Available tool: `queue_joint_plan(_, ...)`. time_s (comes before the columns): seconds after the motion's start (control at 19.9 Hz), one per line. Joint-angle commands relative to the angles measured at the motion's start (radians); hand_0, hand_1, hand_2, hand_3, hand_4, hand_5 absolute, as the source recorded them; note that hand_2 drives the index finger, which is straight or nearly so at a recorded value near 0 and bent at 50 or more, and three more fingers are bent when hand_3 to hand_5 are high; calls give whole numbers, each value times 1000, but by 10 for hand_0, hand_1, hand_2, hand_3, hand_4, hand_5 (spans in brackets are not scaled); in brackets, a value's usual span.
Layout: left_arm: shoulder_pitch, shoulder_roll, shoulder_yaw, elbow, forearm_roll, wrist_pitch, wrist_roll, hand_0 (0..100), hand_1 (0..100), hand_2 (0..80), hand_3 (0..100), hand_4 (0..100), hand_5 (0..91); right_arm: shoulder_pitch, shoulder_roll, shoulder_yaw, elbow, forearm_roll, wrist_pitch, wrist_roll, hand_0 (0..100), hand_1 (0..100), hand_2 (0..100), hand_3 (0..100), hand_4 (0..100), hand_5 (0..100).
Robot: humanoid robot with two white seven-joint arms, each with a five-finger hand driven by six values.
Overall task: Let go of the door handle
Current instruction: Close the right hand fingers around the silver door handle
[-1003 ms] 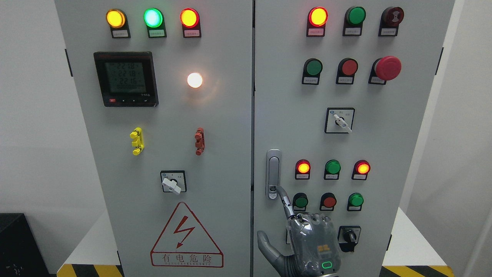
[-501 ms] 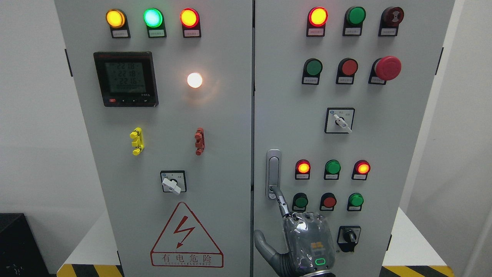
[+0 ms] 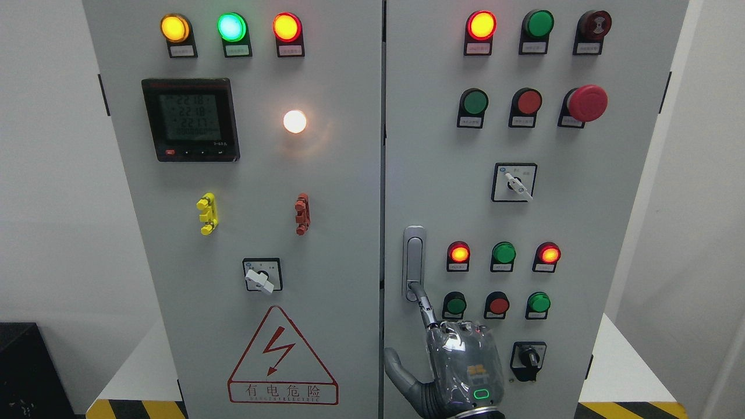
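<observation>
**Fingertip at the handle's lower end**

One extended finger (image 3: 424, 304) of the right hand (image 3: 463, 372) is being pressed against the bottom of the slim silver door handle (image 3: 414, 263); the thumb is spread aside and nothing is being grasped. The handle is standing upright, long axis vertical, at the left edge of the grey right cabinet door (image 3: 582, 233). A green round push button (image 3: 456, 305) is sitting just beside the finger.

The red-bordered triangular warning sign (image 3: 282, 356) at about 7 o'clock on the grey cabinet's left door reads "有电危险" beneath a lightning bolt. The black digital meter (image 3: 191, 119) at 10 o'clock shows rows beginning "22". The small button labels are too small to read.
</observation>
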Motion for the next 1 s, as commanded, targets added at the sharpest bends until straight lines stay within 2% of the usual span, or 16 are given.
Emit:
queue_joint_plan(0.0, 0, 0, -21, -20, 0, 0, 0, 0, 0, 24, 89, 12, 0, -4, 1, 7, 11, 1, 1, 2, 302, 229, 0, 1000, 1000, 993)
queue_joint_plan(0.95, 0, 0, -21, -20, 0, 0, 0, 0, 0, 25, 87, 13, 0, 0, 3, 7, 11, 1, 26, 21, 302, 234, 0, 1000, 1000, 993)
